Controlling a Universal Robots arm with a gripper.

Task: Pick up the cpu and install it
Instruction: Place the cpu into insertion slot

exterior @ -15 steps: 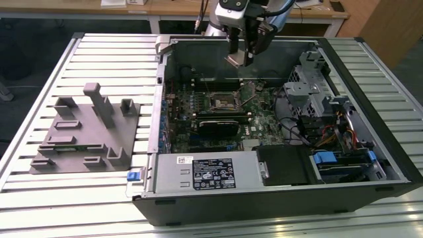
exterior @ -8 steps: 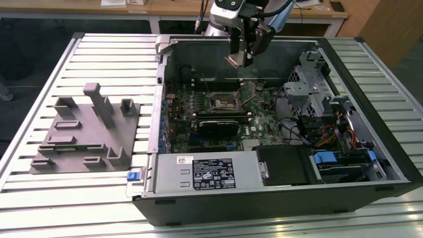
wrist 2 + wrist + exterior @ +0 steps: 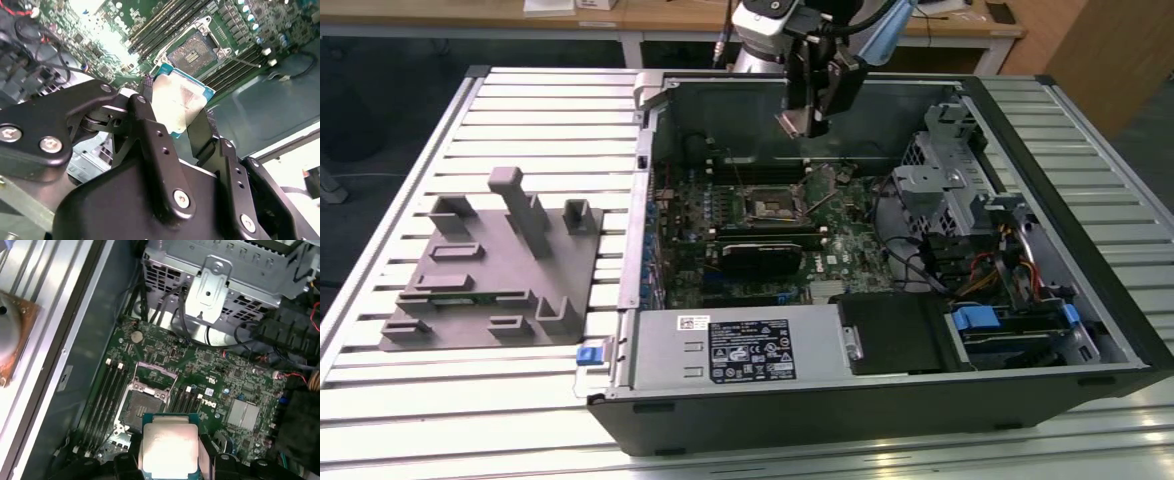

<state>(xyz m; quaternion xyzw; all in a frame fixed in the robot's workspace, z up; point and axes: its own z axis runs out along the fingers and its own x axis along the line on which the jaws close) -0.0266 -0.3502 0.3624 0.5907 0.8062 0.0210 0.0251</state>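
Observation:
The cpu [image 3: 179, 102] [image 3: 167, 444], a small square chip with a pale silvery top, sits between my black fingers [image 3: 150, 135] in both wrist views. My gripper [image 3: 803, 122] is shut on it and hangs over the open computer case, above the back part of the motherboard. The dark square socket [image 3: 771, 208] [image 3: 141, 402] [image 3: 198, 51] lies open on the green motherboard, below the chip and apart from it.
The open black case [image 3: 1067, 385] lies on a slatted metal table [image 3: 440, 420]. A grey fixture [image 3: 494, 265] stands at the exterior view's left. Inside the case are a labelled grey power supply [image 3: 734, 347], a metal drive cage [image 3: 947, 170] and loose cables [image 3: 987, 270].

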